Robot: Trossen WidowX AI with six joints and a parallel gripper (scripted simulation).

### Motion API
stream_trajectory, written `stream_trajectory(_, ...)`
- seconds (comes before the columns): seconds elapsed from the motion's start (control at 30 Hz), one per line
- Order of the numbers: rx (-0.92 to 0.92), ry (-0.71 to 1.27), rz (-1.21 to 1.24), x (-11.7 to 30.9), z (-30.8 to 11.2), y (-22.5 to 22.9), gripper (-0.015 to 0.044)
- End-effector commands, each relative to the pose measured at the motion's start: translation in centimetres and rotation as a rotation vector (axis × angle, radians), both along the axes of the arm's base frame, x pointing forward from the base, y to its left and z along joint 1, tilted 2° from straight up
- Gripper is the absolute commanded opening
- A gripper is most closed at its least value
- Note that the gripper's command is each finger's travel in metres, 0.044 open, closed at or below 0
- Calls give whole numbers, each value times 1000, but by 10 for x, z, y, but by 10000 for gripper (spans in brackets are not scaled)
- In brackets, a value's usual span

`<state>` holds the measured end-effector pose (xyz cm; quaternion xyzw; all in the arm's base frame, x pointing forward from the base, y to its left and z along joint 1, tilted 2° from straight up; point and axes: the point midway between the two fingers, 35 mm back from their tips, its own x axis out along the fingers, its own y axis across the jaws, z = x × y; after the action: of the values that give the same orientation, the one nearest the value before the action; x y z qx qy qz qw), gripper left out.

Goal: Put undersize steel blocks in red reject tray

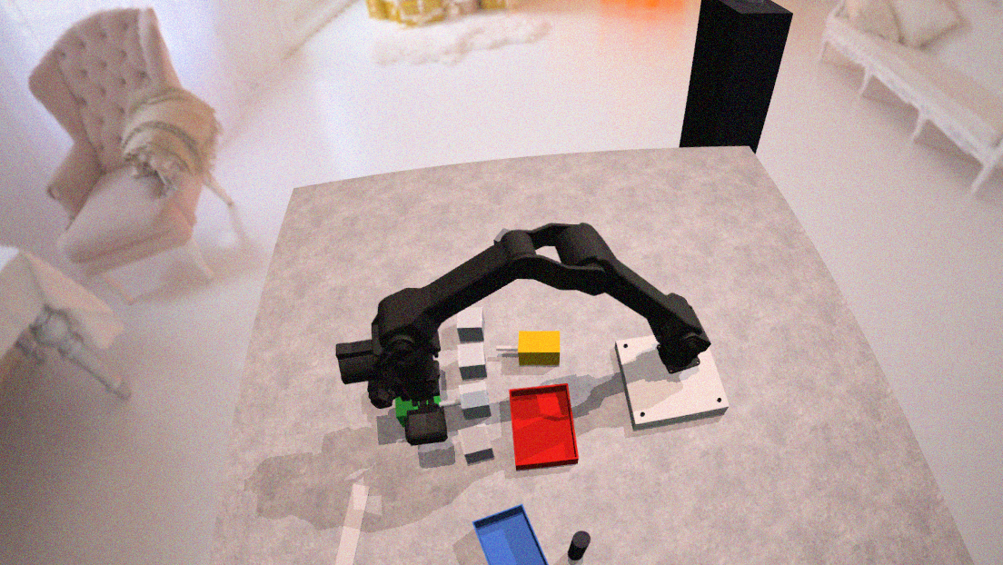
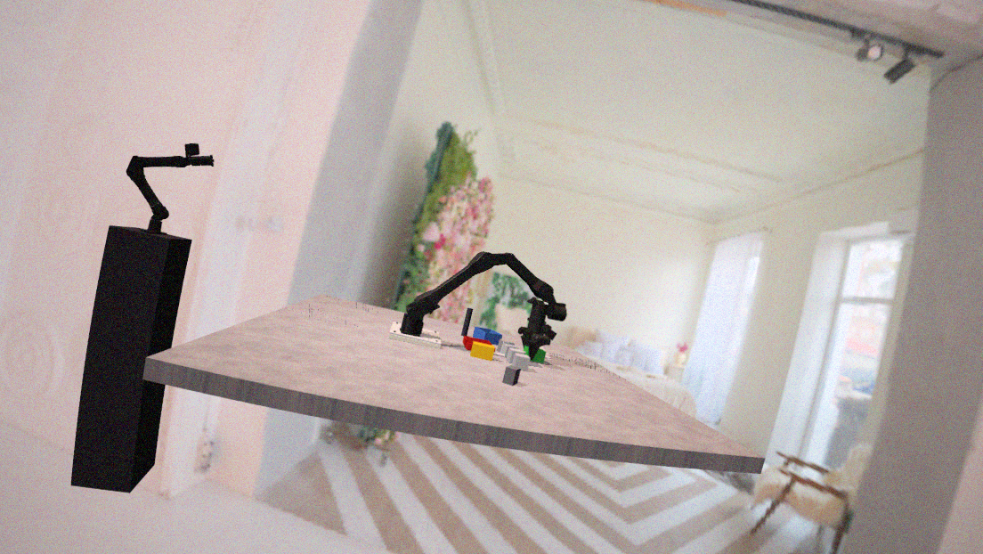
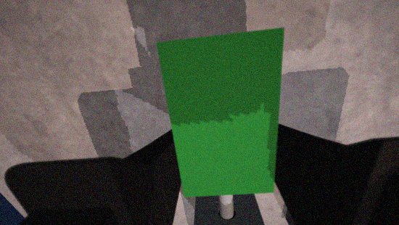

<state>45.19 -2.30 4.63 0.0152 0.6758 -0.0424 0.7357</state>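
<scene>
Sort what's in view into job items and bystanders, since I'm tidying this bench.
Job:
- green GO gauge
- row of four steel blocks
- red reject tray

Apparently just lying about:
- yellow block with a pale pin
- blue open tray
- black upright cylinder

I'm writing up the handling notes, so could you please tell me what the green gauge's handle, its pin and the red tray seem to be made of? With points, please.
Green block-shaped handle (image 1: pixel 403 409) (image 3: pixel 225 152): probably matte plastic or painted metal; flat colour without glare.
Pale cylindrical pin (image 3: pixel 226 207): possibly metal; smooth and light grey.
Red rectangular tray (image 1: pixel 543 435): likely plastic; even colour, thin walls.
</scene>
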Motion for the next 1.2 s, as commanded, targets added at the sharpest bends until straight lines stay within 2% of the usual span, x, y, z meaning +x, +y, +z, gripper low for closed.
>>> stream_trajectory(0.0, -4, -14, 4, 0, 5, 0, 0)
stream_trajectory(1.17, -4, -13, 4, -11, 4, 1, 0)
